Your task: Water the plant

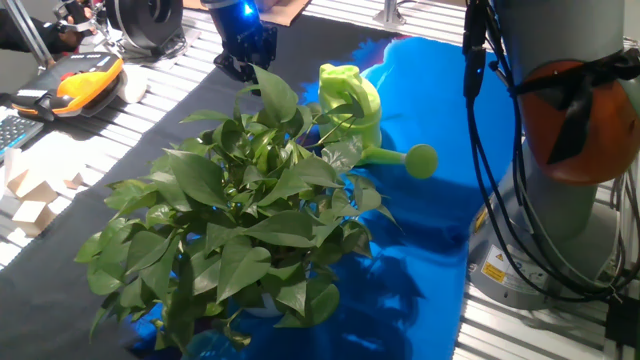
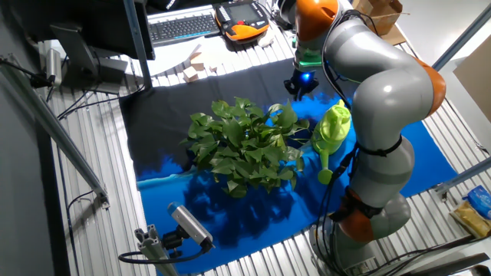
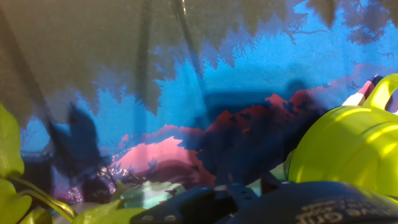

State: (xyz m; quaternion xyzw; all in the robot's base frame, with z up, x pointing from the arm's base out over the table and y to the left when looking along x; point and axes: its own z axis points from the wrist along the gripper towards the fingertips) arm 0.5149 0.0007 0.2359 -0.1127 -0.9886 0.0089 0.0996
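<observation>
- Plant (image 1: 240, 215): set on a cloth (image 1: 430, 230) printed in blue and black, roughly at the middle of the table; its broad green leaves spread wide and hide the pot almost wholly.
- Watering can (image 1: 352, 105): lime green, stood upright just beside the plant on the side toward the arm's base, its leaves touching or overlapping the can's body; the round-headed spout (image 1: 421, 160) is pointed away from the plant, over the blue part of the cloth.
- Gripper (image 1: 247, 45): seen above the far edge of the cloth, beyond the plant and the can, apart from both; nothing is seen held in it, and the fingers are open, but how far they are spread cannot be told from any view.
- Hand view: the can's green body (image 3: 348, 149) is seen close at the right, a few leaves (image 3: 12, 180) at the lower left, the printed cloth between them.
- Wooden blocks (image 1: 30, 190) and an orange handheld controller (image 1: 85, 75) are seen off the cloth, well apart from the plant.
</observation>
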